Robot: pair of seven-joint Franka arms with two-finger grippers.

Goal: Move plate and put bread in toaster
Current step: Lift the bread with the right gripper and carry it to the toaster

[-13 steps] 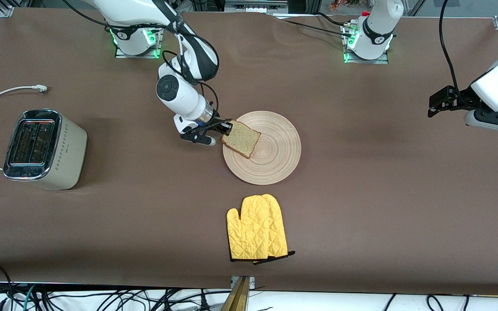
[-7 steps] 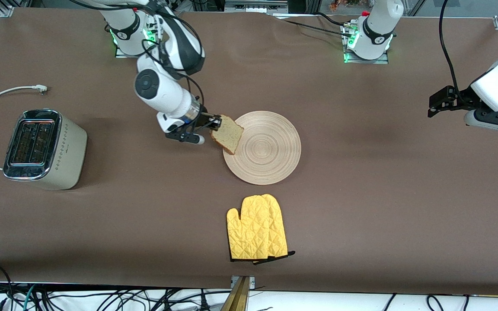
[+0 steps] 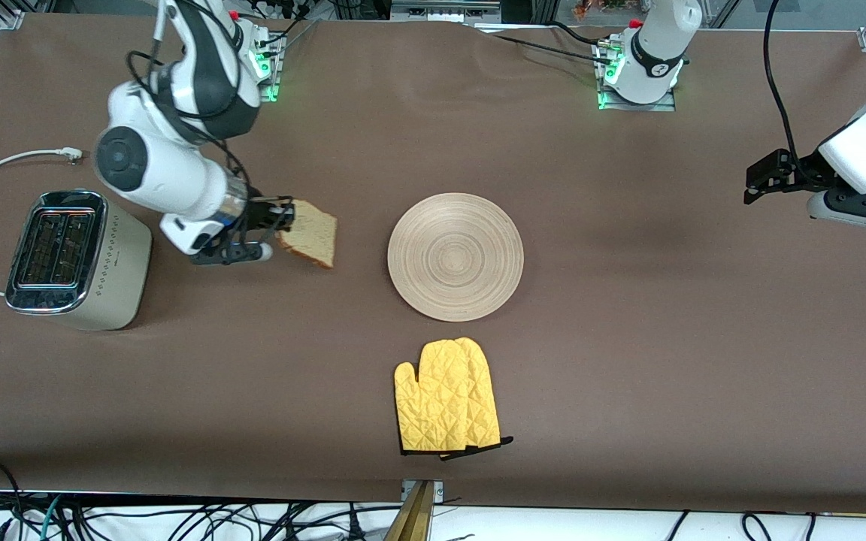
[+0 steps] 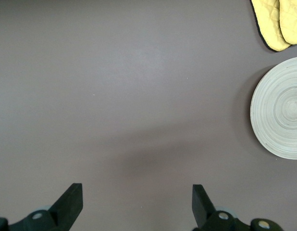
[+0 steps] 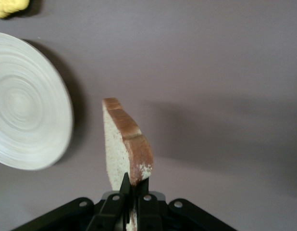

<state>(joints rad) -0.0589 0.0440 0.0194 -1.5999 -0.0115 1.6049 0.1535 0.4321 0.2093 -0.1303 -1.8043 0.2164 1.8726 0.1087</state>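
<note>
Right tool (image 3: 277, 225) pinches bread slice (image 3: 311, 233) by its edge over the surface — upright for the toaster (image 3: 72, 259) slots; left tool (image 3: 767, 176) waits, open.

**A robotics lab, not a kitchen**

I see my arms bolted to plates (image 3: 636, 99) on a brown-covered bench (image 3: 628, 361). Near that bench: aluminium framing (image 3: 8, 19) at its corner and loose cables (image 3: 177, 518) along its edge.

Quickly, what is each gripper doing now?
Left gripper: open, empty, waiting over bare table.
Right gripper: shut on the bread, between toaster and plate.
</note>
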